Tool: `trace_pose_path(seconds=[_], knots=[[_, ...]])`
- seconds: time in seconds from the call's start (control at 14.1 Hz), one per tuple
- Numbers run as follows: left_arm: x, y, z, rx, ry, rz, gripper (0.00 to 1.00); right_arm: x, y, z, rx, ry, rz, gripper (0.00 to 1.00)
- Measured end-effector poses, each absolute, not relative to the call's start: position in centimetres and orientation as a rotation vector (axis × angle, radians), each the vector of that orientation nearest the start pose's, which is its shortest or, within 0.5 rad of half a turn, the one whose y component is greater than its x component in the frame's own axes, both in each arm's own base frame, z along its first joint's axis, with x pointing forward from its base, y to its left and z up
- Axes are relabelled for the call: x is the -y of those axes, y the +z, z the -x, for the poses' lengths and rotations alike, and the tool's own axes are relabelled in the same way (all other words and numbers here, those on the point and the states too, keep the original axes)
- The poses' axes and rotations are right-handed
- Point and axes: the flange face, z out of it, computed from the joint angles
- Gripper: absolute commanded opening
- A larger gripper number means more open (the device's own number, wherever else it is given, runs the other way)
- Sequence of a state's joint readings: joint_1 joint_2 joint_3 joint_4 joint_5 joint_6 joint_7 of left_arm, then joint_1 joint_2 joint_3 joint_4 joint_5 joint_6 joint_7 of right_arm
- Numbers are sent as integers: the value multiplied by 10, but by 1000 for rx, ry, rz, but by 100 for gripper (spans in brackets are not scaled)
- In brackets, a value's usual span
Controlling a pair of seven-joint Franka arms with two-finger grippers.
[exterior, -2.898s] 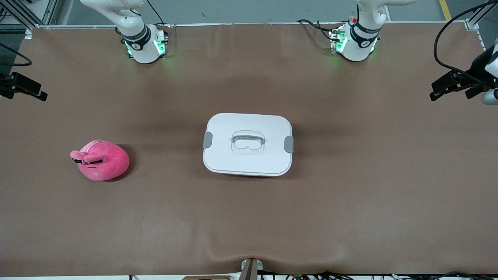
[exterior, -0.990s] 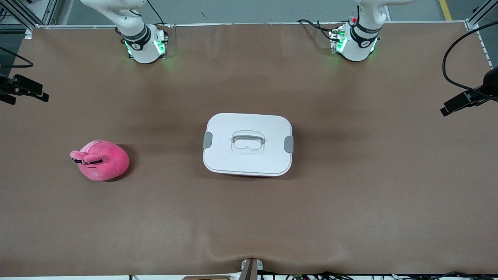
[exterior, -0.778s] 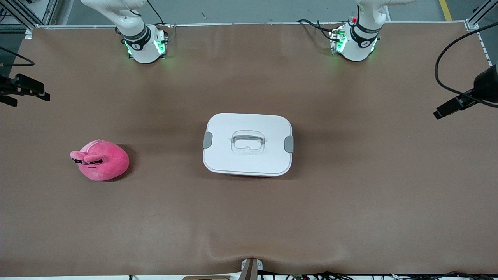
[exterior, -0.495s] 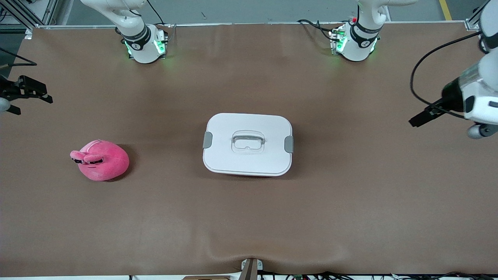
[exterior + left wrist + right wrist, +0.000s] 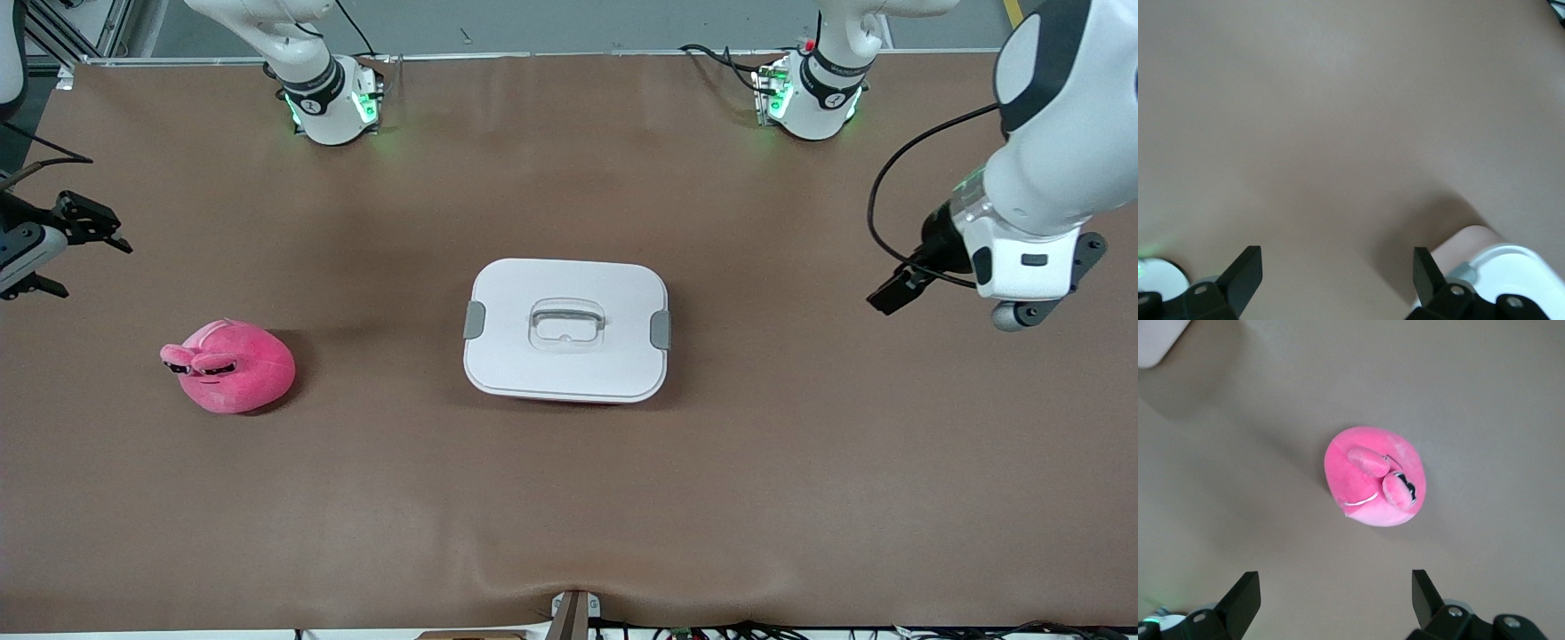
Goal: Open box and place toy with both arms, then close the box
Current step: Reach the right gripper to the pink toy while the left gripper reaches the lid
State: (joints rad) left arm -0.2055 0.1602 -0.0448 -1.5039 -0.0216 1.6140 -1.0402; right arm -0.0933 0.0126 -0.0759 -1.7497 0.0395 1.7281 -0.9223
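My left hand (image 5: 892,292) and right hand (image 5: 78,233) hung spread, empty. The toy (image 5: 229,365) looked soft and light; the rigid box (image 5: 565,330) wanted its clips (image 5: 475,320) released.

Bare brown counter (image 5: 569,498) surrounds the box (image 5: 566,330) at its middle, its white lid (image 5: 613,364) clipped on. My left pincer (image 5: 896,292) hangs open over bare counter toward its own end; nothing stands between it and the box. My right pincer (image 5: 62,244), open, has only the toy (image 5: 233,366) nearby.
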Motion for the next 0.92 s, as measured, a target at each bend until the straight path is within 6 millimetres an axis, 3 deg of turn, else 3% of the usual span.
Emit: trace_pose_path(seconds=[0.35, 0.64, 0.92], knots=[[203, 554, -584, 1468, 126, 2775, 100, 92, 512, -563, 1454, -54, 2772, 100], [231, 543, -583, 1616, 184, 2714, 100, 87, 470, -569, 1628, 45, 2680, 100], [261, 537, -583, 1730, 144, 2688, 100, 47, 433, -590, 1900, 161, 2634, 100]])
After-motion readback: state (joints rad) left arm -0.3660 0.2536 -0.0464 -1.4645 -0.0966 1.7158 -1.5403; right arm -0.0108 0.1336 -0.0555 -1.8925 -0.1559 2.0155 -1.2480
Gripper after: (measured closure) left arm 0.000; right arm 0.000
